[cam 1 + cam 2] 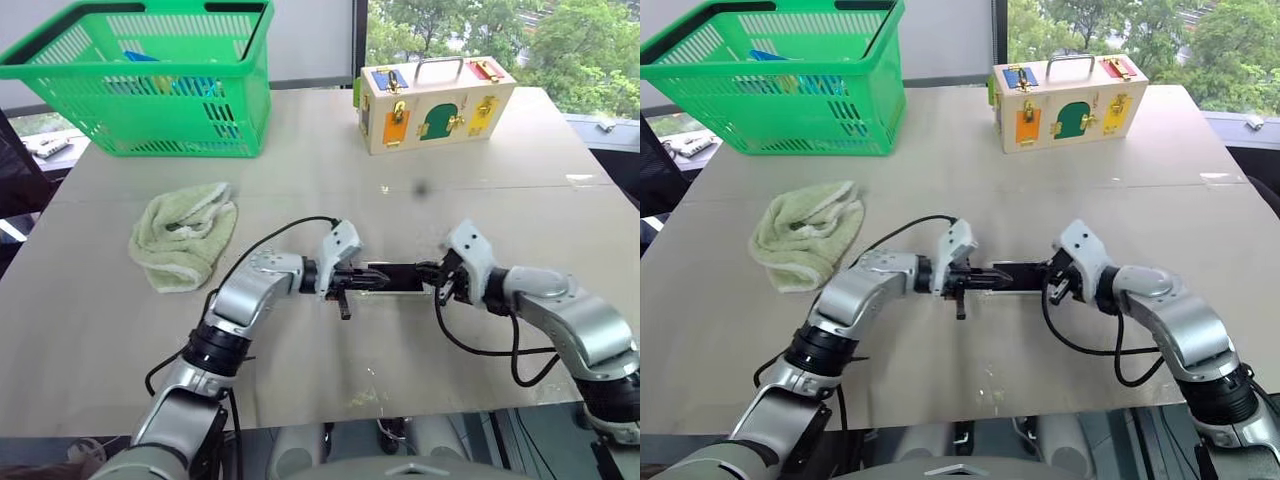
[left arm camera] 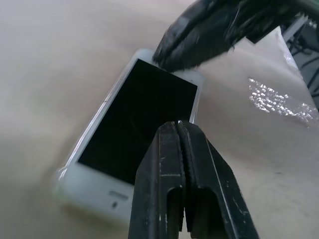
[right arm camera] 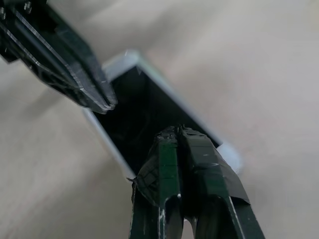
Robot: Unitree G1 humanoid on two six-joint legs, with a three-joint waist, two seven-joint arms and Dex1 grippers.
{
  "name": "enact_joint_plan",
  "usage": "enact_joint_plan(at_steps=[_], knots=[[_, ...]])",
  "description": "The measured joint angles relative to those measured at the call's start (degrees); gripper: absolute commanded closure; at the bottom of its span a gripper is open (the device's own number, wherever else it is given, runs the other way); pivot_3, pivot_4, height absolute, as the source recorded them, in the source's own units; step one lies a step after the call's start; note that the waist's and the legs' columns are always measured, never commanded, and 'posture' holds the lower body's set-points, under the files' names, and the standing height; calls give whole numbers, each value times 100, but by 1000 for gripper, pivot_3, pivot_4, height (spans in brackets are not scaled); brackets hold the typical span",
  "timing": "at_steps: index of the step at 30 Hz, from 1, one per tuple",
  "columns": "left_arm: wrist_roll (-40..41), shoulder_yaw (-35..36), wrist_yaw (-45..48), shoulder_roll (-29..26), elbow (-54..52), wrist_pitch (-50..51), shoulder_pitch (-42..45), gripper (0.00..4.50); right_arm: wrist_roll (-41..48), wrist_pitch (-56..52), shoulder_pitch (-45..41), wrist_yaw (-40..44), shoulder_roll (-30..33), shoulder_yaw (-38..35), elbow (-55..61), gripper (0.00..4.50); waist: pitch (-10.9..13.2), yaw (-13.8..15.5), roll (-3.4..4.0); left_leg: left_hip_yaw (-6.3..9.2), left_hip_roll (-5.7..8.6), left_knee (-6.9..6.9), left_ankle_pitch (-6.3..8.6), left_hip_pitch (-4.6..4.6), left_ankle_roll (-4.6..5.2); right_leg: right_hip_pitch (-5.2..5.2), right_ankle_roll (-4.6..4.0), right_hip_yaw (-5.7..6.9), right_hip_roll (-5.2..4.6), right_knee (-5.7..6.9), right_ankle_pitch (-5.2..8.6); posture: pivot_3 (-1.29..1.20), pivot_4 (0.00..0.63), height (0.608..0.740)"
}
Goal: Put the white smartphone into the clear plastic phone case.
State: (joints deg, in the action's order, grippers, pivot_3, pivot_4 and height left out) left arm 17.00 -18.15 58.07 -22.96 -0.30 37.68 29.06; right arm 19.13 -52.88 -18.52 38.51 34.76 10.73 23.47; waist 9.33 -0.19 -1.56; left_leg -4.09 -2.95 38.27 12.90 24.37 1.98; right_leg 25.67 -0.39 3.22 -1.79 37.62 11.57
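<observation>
A wide beige table point(image 1: 300, 370) is carrying everything. At its far left corner a green basket point(image 1: 150, 90) is sitting with some blue and yellow items inside, too hidden behind the mesh to identify. At the far right a wooden latch box point(image 1: 435, 105) with coloured doors and a metal handle is standing. A crumpled pale green towel point(image 1: 183, 236) is lying on the left side, well apart from the arms.

Near the front middle of the table the phone point(image 2: 134, 134) is lying flat, screen up, its long side running across between the two grippers. A thin glossy rim is showing around its edge in the left wrist view, which looks like the case point(image 2: 67, 169) around the phone, though how fully the phone is seated in it cannot be told.

The left gripper point(image 1: 372, 279) is reaching in from the left end of the phone, its fingers point(image 2: 187, 184) pressed together with nothing between them, tips hovering over or resting on the dark screen; contact cannot be told. The right gripper point(image 1: 432, 272) is coming in from the right end, its fingers point(image 3: 184, 169) likewise pinched closed and empty, tips over the screen. The two grippers are pointing at each other along the phone.
</observation>
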Motion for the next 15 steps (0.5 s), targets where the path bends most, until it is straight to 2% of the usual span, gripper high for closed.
enact_joint_plan(at_steps=[15], knots=[[-105, 4, -291, -63, -4, -106, -78, 4431, -69, -502, -731, 417, 492, 427, -450, 4500, -9, 86, -10, -6, -3, 4, 0, -16, 0, -11, 0, 5, -10, 4, 0, 0, 150, 740]])
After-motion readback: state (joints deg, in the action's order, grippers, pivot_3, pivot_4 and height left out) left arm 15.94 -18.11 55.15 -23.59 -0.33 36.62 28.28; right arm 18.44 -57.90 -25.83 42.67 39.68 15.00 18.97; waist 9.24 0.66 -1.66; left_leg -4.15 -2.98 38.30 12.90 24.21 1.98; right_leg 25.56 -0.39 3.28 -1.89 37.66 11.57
